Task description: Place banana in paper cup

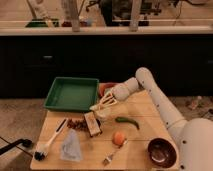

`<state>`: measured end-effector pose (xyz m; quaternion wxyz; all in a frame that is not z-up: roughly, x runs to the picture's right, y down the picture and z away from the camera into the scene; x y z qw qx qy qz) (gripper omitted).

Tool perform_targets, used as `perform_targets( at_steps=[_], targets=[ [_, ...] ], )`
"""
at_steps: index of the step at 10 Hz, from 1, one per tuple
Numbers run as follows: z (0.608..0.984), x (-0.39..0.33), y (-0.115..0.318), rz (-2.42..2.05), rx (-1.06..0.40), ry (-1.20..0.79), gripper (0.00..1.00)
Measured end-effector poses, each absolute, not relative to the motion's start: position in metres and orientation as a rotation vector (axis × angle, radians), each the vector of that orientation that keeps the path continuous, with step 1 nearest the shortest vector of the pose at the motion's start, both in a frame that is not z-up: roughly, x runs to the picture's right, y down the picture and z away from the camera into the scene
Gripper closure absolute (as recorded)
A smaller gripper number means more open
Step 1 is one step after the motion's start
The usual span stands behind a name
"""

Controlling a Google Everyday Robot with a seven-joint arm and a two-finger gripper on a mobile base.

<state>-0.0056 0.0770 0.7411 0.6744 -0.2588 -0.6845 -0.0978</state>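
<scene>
Gripper (102, 104) hovered at mid-frame just above the paper cup (103, 114), banana (94, 107) at its tip, its hold impossible to tell, green tray (72, 93) to the upper left

On the pale wooden worktop (150, 112), the green rectangular plastic tray (72, 94) sits back left, the orange round bowl (103, 88) just right of it. The pincer (100, 106) hangs before that bowl, over the short whitish paper cup (102, 115), the small pale yellow banana (94, 107) at its tip. The curved green pepper (127, 121) lies right of the cup, the dark brown round bowl (161, 152) front right.
</scene>
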Motion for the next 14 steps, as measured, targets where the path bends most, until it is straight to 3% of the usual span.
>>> perform_targets(
  at_steps=[14],
  targets=[
    [0.759, 0.008, 0.090, -0.198, -0.635, -1.633, 1.00]
  ],
)
